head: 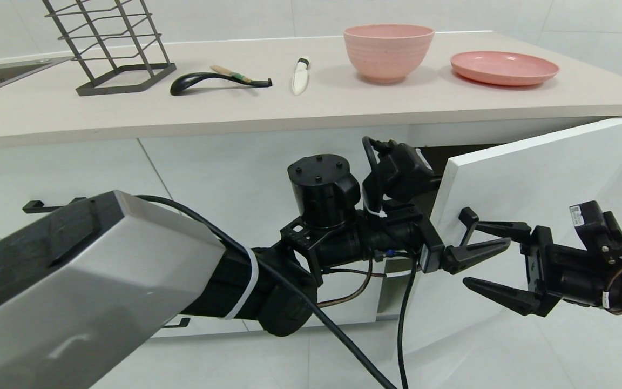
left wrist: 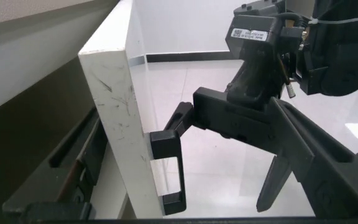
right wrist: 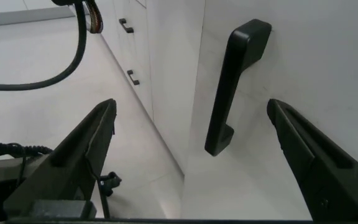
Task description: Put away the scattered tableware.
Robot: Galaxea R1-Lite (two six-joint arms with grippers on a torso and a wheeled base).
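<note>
1. Counter point(head: 311, 111): wire rack point(head: 111, 51), black ladle point(head: 203, 81), white knife point(head: 301, 75), pink bowl point(head: 388, 51), pink plate point(head: 504, 67) (roughly in a row).
2. Cabinet door point(head: 548, 173) below stands open.
3. Left gripper point(head: 478, 251) at the door's edge, one finger across its front.
4. Right gripper point(head: 475, 263), fingers spread, at the door handle point(head: 467, 218).

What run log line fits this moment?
left gripper: open, at white cabinet door edge | right gripper: open, around black bar handle | door: ajar

We note on the surface point(head: 311, 108), left to right: rack point(head: 111, 86), spoon point(head: 187, 84), knife point(head: 300, 78), bowl point(head: 388, 51), plate point(head: 504, 67). Below the plate, the cabinet door point(head: 532, 178) stands open.
</note>
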